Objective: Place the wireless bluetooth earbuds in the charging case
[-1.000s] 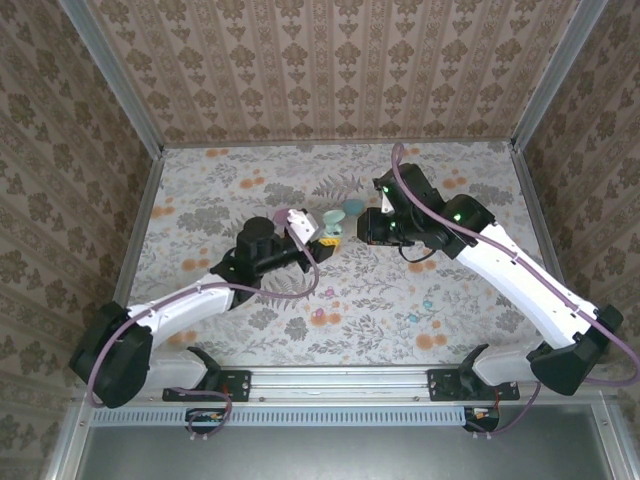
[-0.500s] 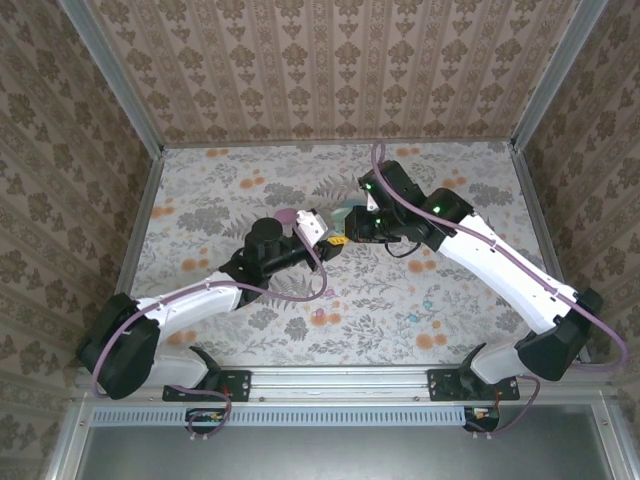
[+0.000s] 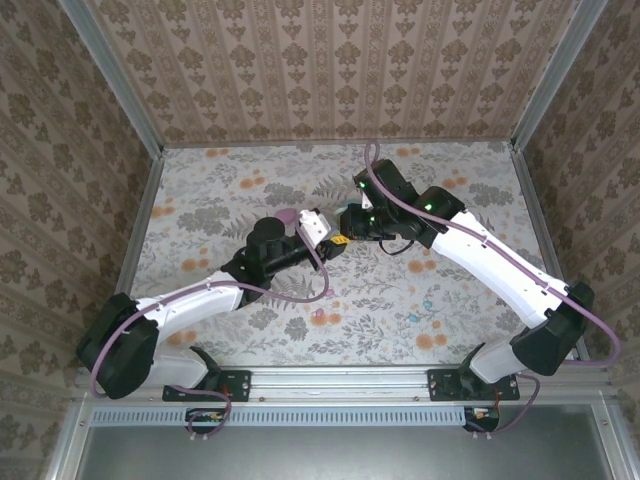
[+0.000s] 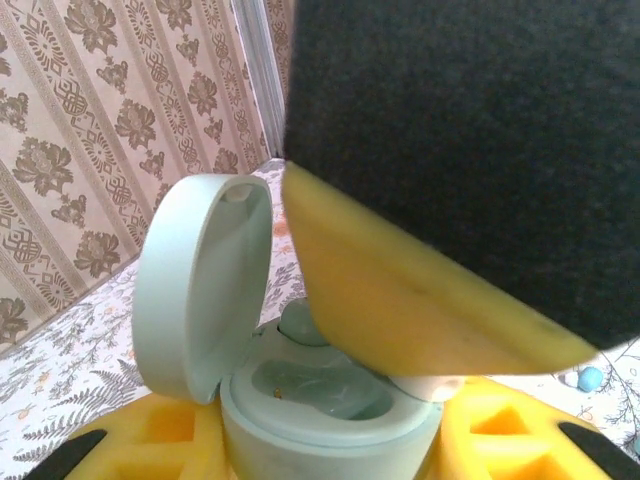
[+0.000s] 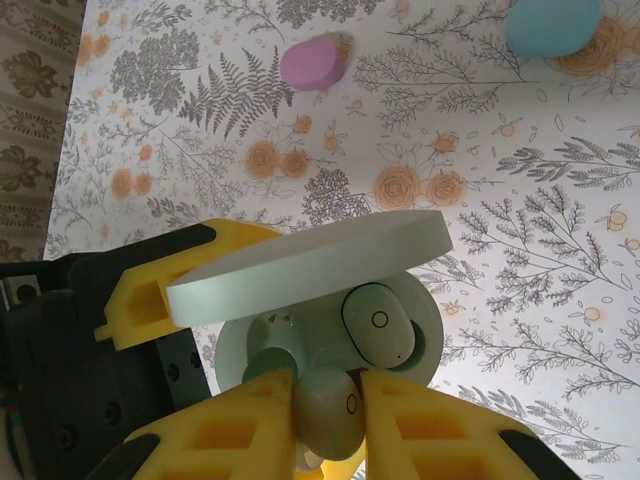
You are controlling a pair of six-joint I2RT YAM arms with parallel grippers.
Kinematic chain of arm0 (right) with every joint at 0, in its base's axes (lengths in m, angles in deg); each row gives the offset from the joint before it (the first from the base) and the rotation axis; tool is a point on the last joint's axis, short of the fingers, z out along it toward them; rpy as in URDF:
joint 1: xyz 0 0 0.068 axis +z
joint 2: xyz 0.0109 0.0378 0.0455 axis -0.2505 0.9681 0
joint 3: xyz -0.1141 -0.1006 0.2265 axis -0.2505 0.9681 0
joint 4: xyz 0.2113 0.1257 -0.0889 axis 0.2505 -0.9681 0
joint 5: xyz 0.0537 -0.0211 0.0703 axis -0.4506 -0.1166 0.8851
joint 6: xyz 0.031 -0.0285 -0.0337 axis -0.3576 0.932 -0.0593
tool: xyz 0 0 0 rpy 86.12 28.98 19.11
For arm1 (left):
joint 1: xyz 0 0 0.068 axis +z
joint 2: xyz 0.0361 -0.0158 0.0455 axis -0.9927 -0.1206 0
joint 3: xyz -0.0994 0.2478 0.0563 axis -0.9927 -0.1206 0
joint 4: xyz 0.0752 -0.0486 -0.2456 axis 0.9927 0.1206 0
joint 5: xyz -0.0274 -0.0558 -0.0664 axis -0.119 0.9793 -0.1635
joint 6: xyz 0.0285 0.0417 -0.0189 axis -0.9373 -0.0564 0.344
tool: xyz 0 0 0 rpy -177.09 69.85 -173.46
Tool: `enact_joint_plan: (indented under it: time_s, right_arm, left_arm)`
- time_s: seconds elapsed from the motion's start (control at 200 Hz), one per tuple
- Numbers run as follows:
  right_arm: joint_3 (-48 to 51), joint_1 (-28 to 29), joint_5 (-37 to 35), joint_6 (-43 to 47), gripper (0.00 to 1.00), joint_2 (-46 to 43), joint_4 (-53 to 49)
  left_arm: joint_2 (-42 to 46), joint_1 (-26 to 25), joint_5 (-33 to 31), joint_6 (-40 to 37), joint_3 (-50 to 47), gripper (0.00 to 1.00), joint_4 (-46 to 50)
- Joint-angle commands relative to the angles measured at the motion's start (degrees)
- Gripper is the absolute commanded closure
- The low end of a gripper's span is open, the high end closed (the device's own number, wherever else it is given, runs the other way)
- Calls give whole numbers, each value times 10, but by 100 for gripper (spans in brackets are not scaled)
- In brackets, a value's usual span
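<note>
A pale mint charging case (image 4: 330, 425) is held off the cloth with my left gripper (image 4: 330, 445) shut on its body, its round lid (image 4: 200, 290) standing open. Seen from the right wrist, one mint earbud (image 5: 380, 322) sits in a well of the case (image 5: 428, 335) under the lid (image 5: 310, 265). My right gripper (image 5: 328, 385) is shut on a second mint earbud (image 5: 328, 410), right above the other well at the rim. In the top view the left gripper (image 3: 335, 241) and right gripper (image 3: 349, 222) meet at the table's middle, hiding the case.
A pink pebble case (image 5: 312, 62) and a cyan one (image 5: 552, 25) lie on the flowered cloth beyond the grippers. Tiny pink buds (image 3: 320, 316) and cyan buds (image 3: 428, 301) lie nearer the arm bases. Papered walls enclose the table on three sides.
My right gripper has travelled left with its earbud and now stands over the open case. The left gripper has shifted a little right, still holding the case.
</note>
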Motion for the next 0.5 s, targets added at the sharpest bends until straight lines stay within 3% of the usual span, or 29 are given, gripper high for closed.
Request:
enact_joint_plan:
  time_s: [0.0, 0.495]
  right_arm:
    - [-11, 4, -15, -13, 78, 3, 18]
    - [-2, 9, -32, -20, 79, 8, 19]
  left_arm:
    - [-4, -7, 0, -14, 20, 67, -15]
    - [-3, -9, -11, -9, 22, 67, -17]
